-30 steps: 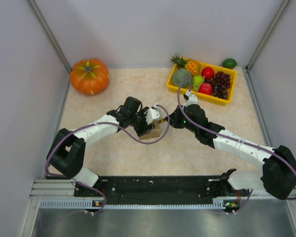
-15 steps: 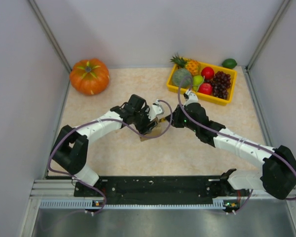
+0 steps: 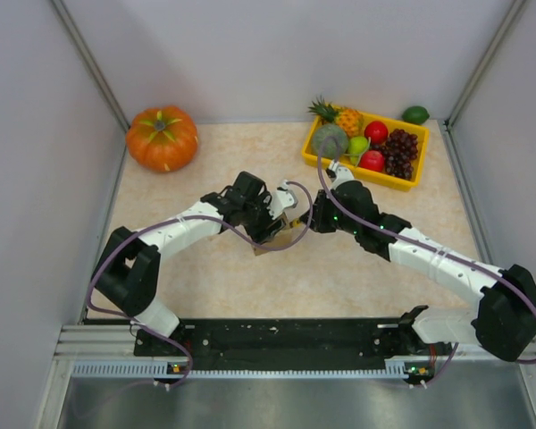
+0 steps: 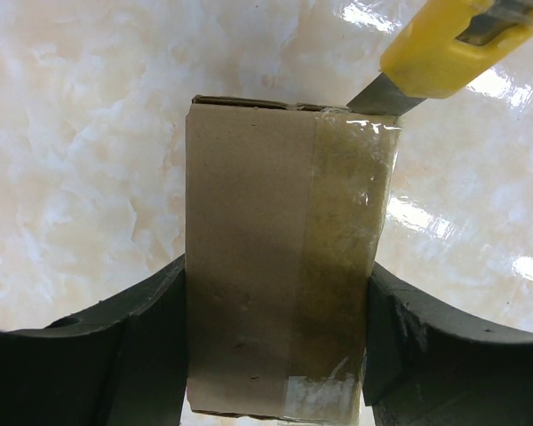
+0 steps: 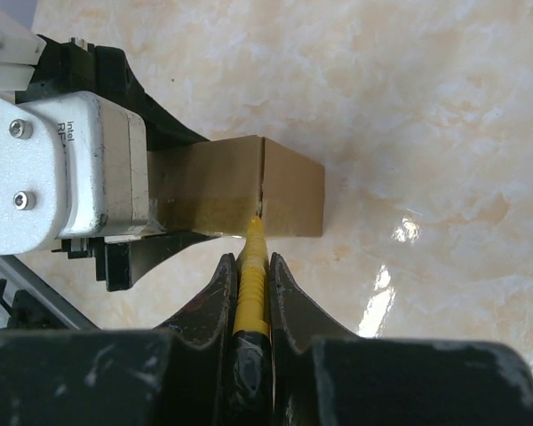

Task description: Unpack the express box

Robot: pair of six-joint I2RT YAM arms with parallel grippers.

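The express box (image 3: 272, 238) is a small brown carton sealed with clear tape, standing mid-table. In the left wrist view the box (image 4: 284, 257) sits between my left gripper's (image 4: 277, 355) two black fingers, which clamp its sides. My right gripper (image 5: 253, 280) is shut on a yellow utility knife (image 5: 252, 266). The knife's blade tip touches the box's far top edge at the taped seam (image 4: 373, 93). In the right wrist view the box (image 5: 249, 186) lies just ahead of the knife tip. In the top view both grippers meet at the box, the left (image 3: 266, 219) and the right (image 3: 305, 217).
An orange pumpkin (image 3: 162, 138) sits at the back left. A yellow fruit tray (image 3: 411, 179) with pineapple, apples and grapes stands at the back right, a green lime (image 3: 415, 114) behind it. Grey walls close in both sides.
My left gripper turned the box slightly over the last second. My right gripper brought the knife in to the box's seam.
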